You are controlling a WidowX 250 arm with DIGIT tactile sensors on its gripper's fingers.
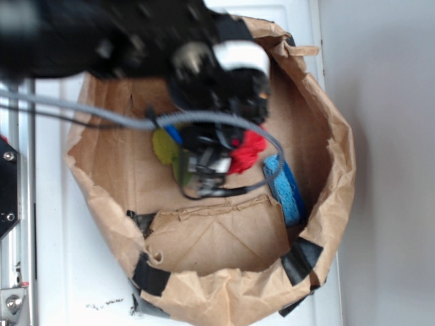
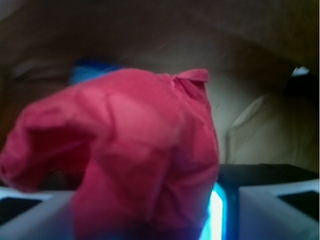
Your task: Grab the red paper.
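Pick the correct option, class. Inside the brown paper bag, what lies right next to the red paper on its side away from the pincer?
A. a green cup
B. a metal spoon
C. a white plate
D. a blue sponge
D: in the exterior view, the blue sponge leans against the bag wall beside the red paper.

arm lowered, end effector (image 1: 207, 166) fingers apart

The red paper (image 2: 145, 155) is thin, matt and creased. The brown paper bag (image 1: 224, 238) looks crumpled and rough, patched with glossy black tape (image 1: 149, 275). The blue sponge (image 1: 285, 187) looks coarse.
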